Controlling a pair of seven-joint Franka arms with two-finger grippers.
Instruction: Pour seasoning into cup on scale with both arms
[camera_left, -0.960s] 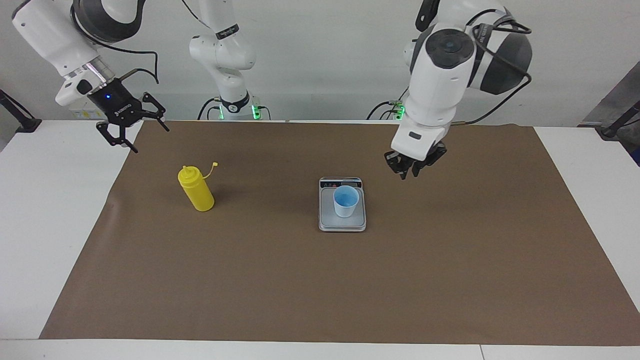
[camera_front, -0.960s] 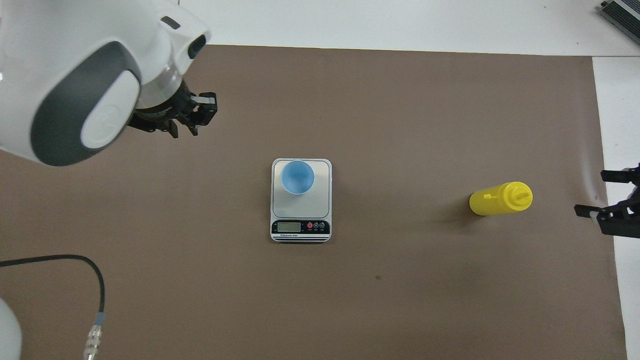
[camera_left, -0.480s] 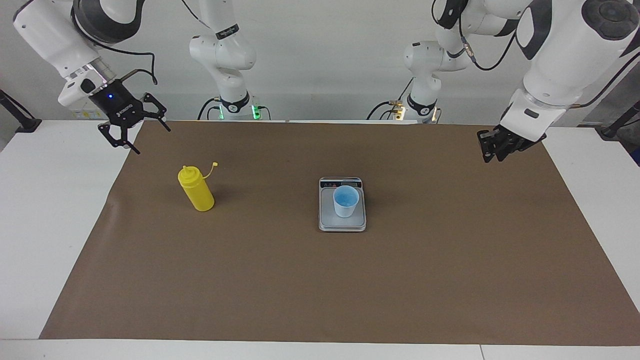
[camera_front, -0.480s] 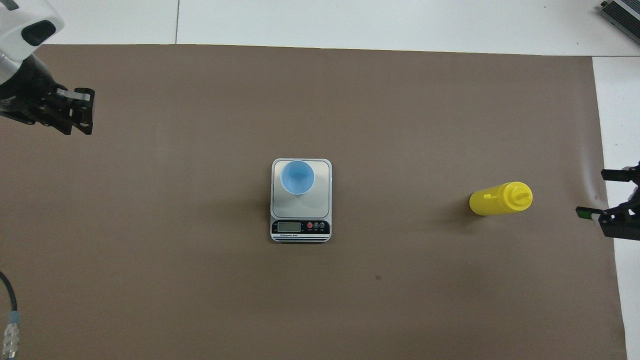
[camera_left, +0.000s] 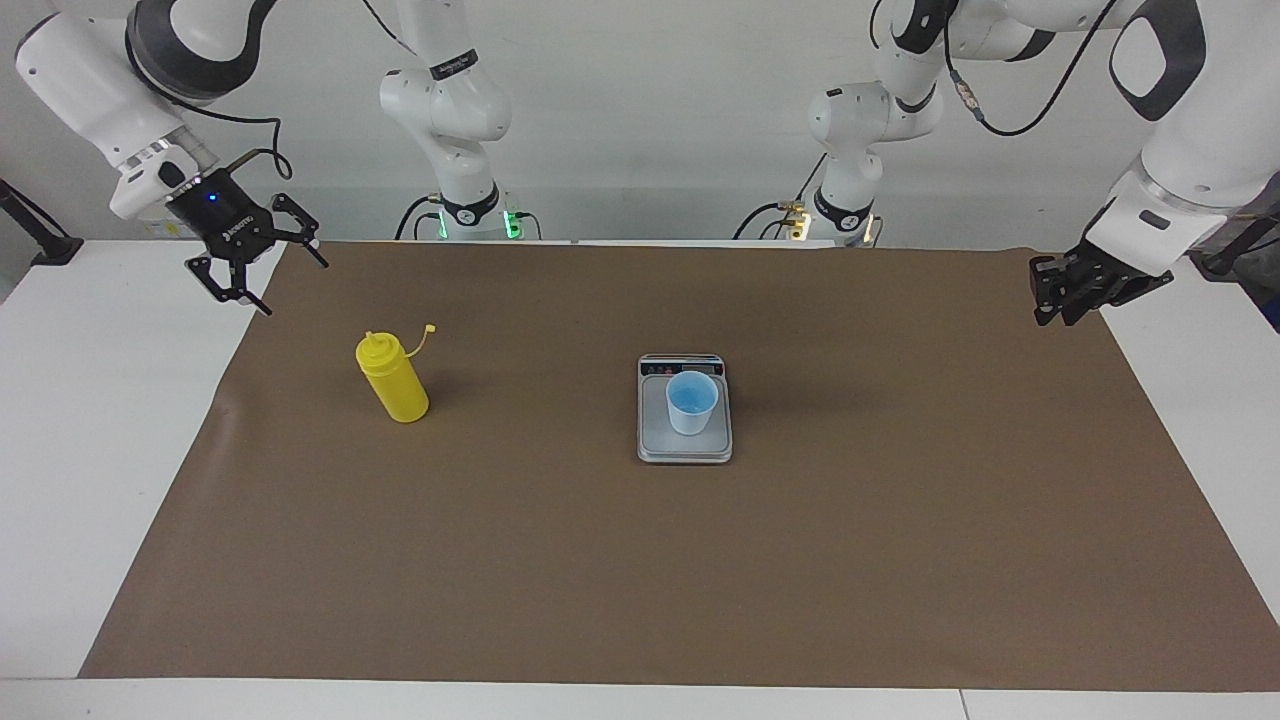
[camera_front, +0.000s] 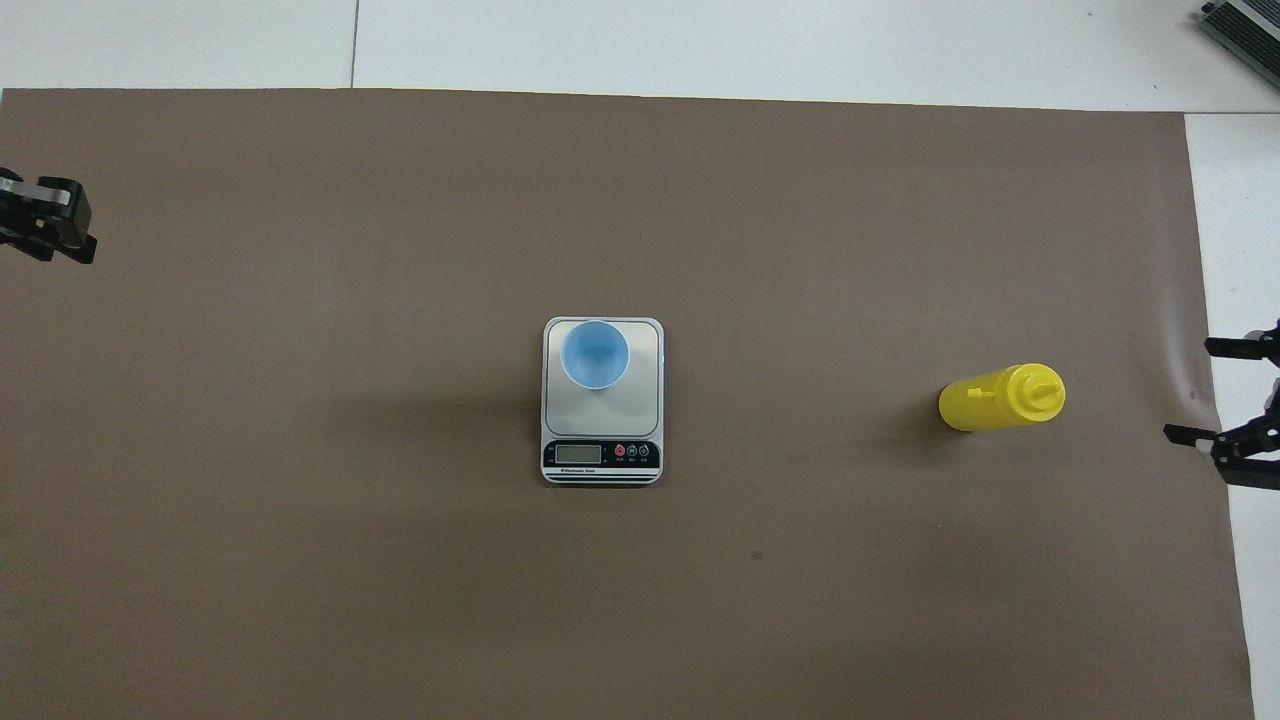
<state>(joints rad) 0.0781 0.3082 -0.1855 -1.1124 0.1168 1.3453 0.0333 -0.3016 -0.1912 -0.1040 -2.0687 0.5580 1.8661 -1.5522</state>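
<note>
The tall yellow plastic squeeze bottle (camera_left: 393, 381) stood untouched toward the right arm's end of the table (camera_left: 100, 420); the right gripper (camera_left: 258, 268), spread wide and empty, hung near it. A skewed grasp could topple it, and a heavy pour might tip the small light blue plastic cup (camera_left: 691, 402) on the flat silver-grey scale (camera_left: 685, 445). Whether the left gripper (camera_left: 1058, 292) was clenched, I could not tell.

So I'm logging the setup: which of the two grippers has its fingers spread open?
The right gripper, over the brown mat's edge near the yellow bottle: its fingers splay wide apart and hold nothing.

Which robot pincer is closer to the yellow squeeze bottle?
The right pincer. It hangs open over the mat's edge, just up from the yellow squeeze bottle. The left pincer is away over the mat's left-arm end.
</note>
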